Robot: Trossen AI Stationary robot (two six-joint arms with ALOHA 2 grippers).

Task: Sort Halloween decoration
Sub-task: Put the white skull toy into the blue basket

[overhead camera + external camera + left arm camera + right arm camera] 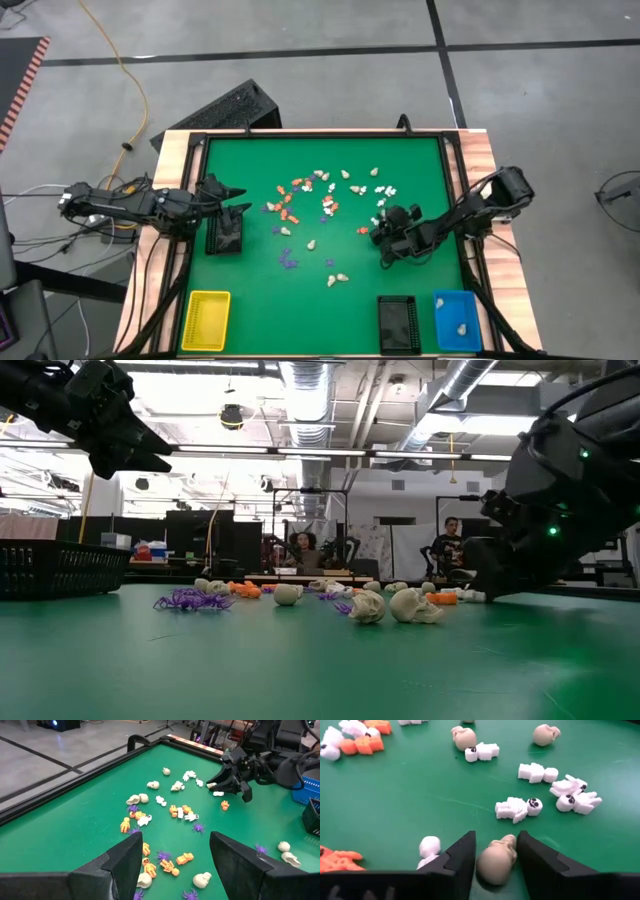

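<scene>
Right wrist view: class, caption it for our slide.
Right gripper closing around a beige skull on green felt, white skeletons scattered ahead.

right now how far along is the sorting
Barely started. Done: two beige skulls sit in the blue tray; the yellow tray looks empty. In hand: the right gripper brackets another skull. Left: most figurines lie scattered on the mat. The left gripper waits open.

Tiny orange, white, beige and purple figurines (325, 205) lie scattered mid-table.
</scene>
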